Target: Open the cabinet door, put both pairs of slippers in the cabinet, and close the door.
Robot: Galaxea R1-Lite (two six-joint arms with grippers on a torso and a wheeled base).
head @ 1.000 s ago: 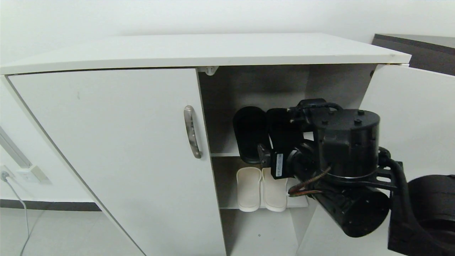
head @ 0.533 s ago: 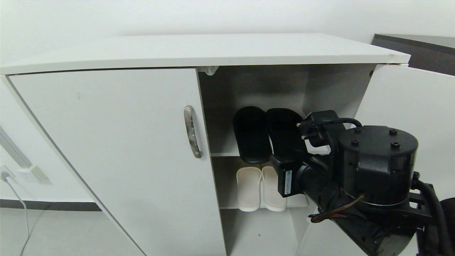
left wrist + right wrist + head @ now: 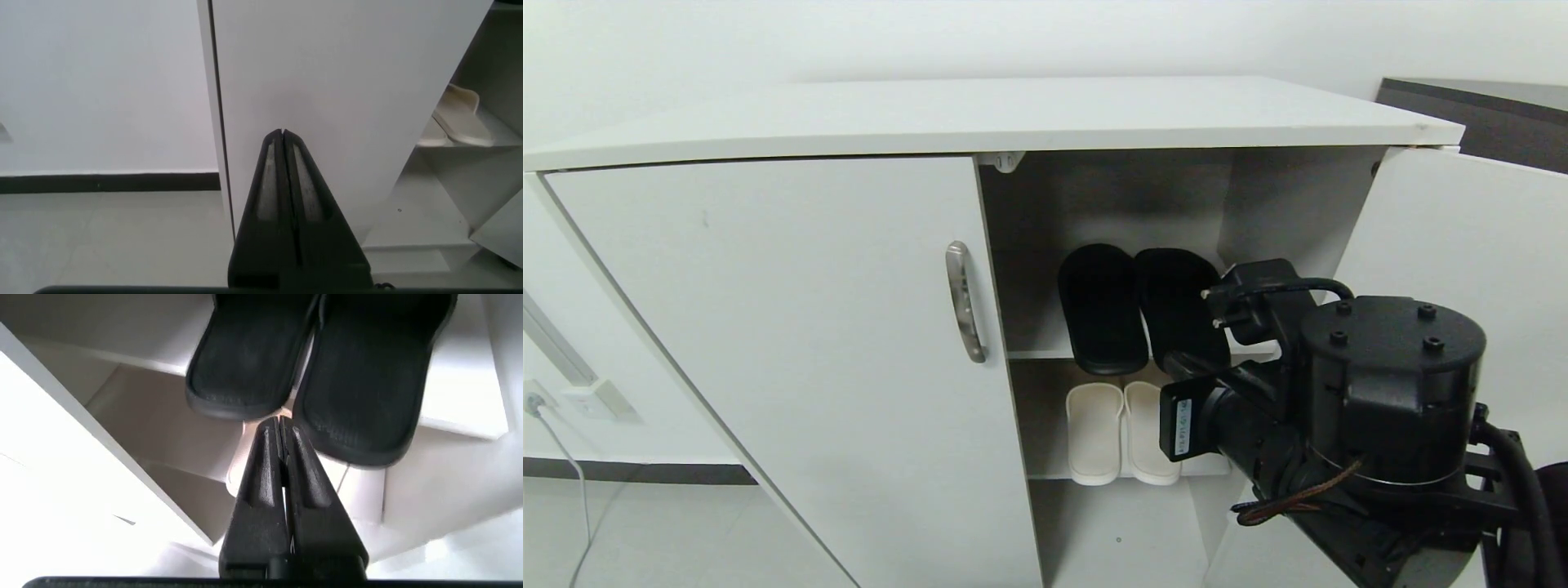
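Hovered before shelved black slippers [image 3: 1098,310] and white slippers [image 3: 1094,433], right hand [image 3: 282,420] closed, empty; stowing judged done, open door [image 3: 1462,245] left to swing shut.

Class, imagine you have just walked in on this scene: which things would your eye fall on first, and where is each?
The black slippers stand out most, side by side on the upper shelf of the white cabinet, with the white slippers on the shelf below. The bulky black right arm looms before the opening, its right gripper shut and empty just in front of the black pair.
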